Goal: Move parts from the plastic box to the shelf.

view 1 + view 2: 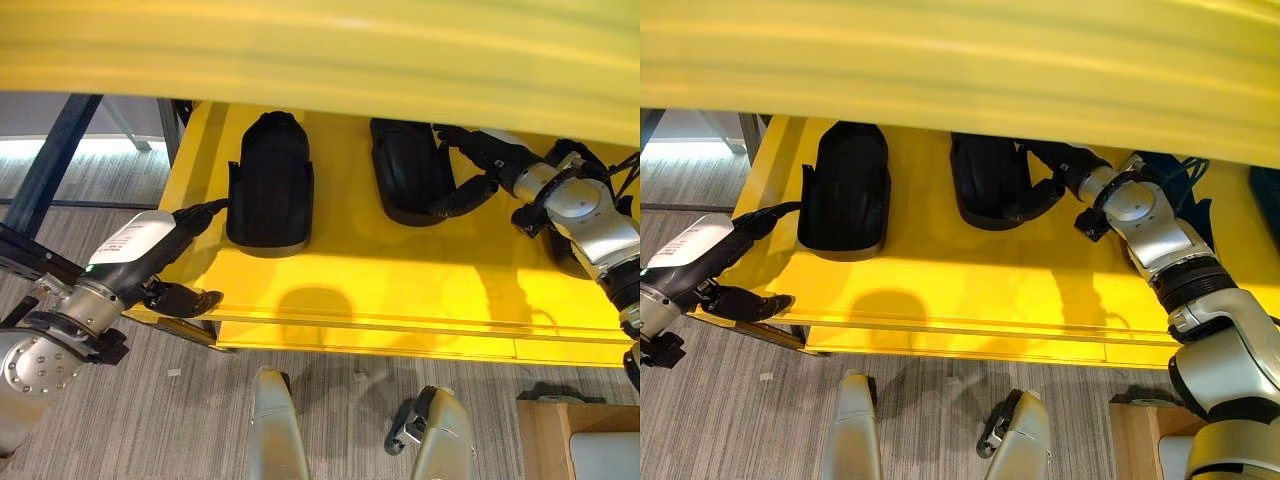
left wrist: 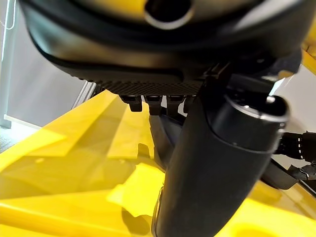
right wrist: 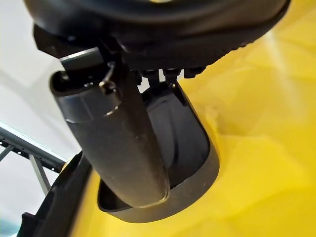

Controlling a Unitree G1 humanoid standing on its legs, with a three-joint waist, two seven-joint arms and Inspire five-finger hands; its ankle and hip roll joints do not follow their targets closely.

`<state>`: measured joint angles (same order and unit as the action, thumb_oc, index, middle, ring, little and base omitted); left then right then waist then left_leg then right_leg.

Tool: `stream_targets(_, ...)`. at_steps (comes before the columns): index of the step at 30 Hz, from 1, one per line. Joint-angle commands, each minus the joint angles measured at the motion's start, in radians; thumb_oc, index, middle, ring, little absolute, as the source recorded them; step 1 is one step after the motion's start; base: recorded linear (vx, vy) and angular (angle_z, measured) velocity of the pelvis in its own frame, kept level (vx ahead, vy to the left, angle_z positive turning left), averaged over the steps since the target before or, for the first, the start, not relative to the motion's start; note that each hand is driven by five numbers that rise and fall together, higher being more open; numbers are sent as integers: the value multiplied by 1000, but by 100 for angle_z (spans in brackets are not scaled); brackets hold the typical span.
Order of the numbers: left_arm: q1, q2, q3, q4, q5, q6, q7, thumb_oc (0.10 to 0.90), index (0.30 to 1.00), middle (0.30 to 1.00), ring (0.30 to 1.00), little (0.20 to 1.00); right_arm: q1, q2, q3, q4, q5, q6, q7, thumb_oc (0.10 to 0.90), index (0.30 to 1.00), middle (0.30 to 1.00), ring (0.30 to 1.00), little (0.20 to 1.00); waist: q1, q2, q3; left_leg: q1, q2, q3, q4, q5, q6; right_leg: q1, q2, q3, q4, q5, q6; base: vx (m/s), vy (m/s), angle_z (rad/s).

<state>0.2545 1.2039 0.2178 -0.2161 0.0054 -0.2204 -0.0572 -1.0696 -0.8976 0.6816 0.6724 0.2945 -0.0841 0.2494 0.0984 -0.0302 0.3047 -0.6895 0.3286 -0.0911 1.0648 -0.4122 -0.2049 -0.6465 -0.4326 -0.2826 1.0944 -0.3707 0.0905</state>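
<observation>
Nearest, the left robot hand (image 1: 185,298) hangs relaxed and empty by the shelf (image 1: 400,290) edge; the right robot hand (image 1: 470,170) is open at the right-hand part (image 1: 405,170), long axis pointing away.

We see two black moulded parts on the yellow shelf (image 1: 400,290). The left part (image 1: 270,180) is a long, hollow shell with a rounded far end and a glossy rim, lying flat with its open side up. The right part (image 1: 405,170), of the same kind, lies just beside it, a strip of shelf between them.
</observation>
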Motion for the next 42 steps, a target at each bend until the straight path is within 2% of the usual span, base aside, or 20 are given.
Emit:
stream_targets(1,-67,38,36,-33,-18,-52,23,900,1000,1000,1000,1000,-35,51,-41,20,-45,-31,6,900,1000,1000,1000,1000,11,17,-38,-35,-19,19,-16,34,95,47,41,40,-34,-42,-8,0,0,0)
stream_targets(10,-84,23,7,-40,-9,-55,6,900,1000,1000,1000,1000,22,108,-23,47,-104,-31,55,900,1000,1000,1000,1000,20,27,-24,-58,-27,14,6,27,101,32,33,41,-17,-49,-6,0,0,0)
stream_targets(17,-87,11,-6,-47,0,-55,-8,900,1000,1000,1000,1000,83,106,-25,4,-124,-32,89,900,1000,1000,1000,1000,21,25,-18,-64,-28,12,10,28,102,25,32,44,-12,-50,-7,0,0,0)
stream_targets(24,-84,4,-7,-48,12,-51,-26,900,1000,1000,1000,1000,153,57,-31,-74,-126,-28,135,900,1000,1000,1000,1000,14,17,-21,-69,-28,5,6,32,100,23,35,42,-16,-48,-5,0,0,0)
stream_targets(27,-73,3,1,-48,18,-51,-37,900,1000,1000,1000,1000,188,12,-36,-99,-133,-28,166,900,1000,1000,1000,1000,10,12,-24,-69,-26,3,3,33,98,23,36,39,-19,-46,-4,0,0,0)
stream_targets(42,-30,-13,37,-52,25,-42,-64,900,1000,1000,1000,1000,280,-99,-111,-122,-151,-35,178,900,1000,1000,1000,1000,-2,5,-32,-67,-21,3,-4,36,92,19,39,41,-21,-49,-2,0,0,0)
